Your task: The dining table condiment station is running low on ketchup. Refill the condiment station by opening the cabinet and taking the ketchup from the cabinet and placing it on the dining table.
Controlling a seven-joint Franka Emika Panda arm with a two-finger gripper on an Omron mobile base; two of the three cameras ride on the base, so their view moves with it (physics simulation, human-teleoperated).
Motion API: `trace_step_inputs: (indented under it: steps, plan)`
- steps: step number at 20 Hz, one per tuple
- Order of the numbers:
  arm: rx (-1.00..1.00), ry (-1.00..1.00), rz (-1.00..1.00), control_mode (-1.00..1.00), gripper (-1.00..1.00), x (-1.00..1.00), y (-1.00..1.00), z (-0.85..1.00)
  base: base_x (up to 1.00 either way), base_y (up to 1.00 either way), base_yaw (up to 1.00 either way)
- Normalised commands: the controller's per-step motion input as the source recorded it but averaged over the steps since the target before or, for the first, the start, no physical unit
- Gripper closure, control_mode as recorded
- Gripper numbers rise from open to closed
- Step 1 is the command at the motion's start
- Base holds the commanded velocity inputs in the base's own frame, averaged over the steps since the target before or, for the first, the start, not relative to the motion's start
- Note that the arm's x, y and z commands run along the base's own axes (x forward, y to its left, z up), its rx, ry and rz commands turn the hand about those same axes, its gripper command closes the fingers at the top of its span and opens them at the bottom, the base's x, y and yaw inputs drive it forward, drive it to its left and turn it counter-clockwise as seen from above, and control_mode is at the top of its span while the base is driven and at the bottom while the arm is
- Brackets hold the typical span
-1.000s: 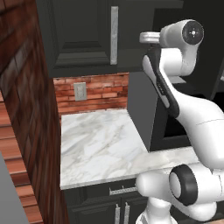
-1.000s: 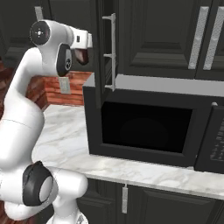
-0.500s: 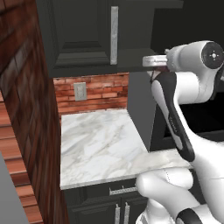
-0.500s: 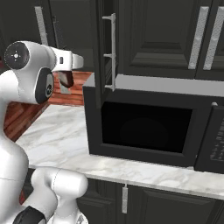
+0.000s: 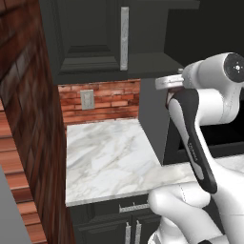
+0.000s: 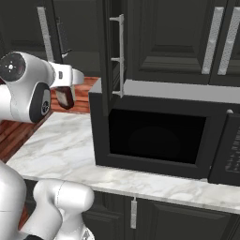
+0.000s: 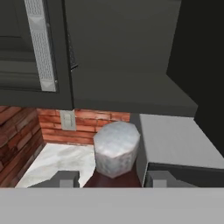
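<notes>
Pincer point(image 7: 109, 177) is sitting nearest the hand camera, its two dark fingertips point(image 7: 63, 178) standing either side of the ketchup point(image 7: 116, 148). Bottle is showing a pale grey faceted cap with dark red-brown body just below it. Fingertips are flanking the body closely, so the pincer is clamping the ketchup, held up in the air above the marble surface point(image 7: 61, 159).

In the right base view the ketchup point(image 6: 64, 97) is hanging as a dark red-brown shape under the white hand, left of the microwave point(image 6: 154, 131) and well above the marble surface point(image 6: 65, 145). In the left base view only a sliver of dark red point(image 5: 170, 99) is peeking out beside the arm's dark forearm panel.

Microwave is sitting on the surface to the right, black door closed, grey top visible in the hand view point(image 7: 175, 140).

Farther back, brick backsplash point(image 5: 105, 100) is running along the wall with a pale outlet plate point(image 5: 86, 99) set in it. A brick wall point(image 5: 28, 143) is closing off the left side.

Above, the cabinet point(image 5: 95, 38) is hanging in dark charcoal with a long silver bar handle point(image 5: 124, 38). In the right base view one cabinet door point(image 6: 110, 47) is standing swung out edge-on, its handle point(image 6: 120, 54) facing the camera.
</notes>
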Motion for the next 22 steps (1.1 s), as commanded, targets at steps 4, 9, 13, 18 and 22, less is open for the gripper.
trace_step_inputs:
  steps: [4,9,13,18,22]
  plan:
    - [0.00,0.00,0.00,-1.00,1.00,0.00,0.00,0.00,0.00,0.00,0.00]
    - [0.00,0.00,0.00,-1.00,1.00,0.00,0.00,0.00,0.00,0.00,0.00]
    - [0.00,0.00,0.00,-1.00,1.00,-0.04,0.00,0.00,0.00,0.00,0.00]
    - [0.00,0.01,0.00,1.00,1.00,-0.06,0.00,0.00,-0.39,0.00,0.00]
    - [0.00,0.00,0.00,1.00,1.00,0.00,0.00,0.00,-0.93,0.02,-0.05]
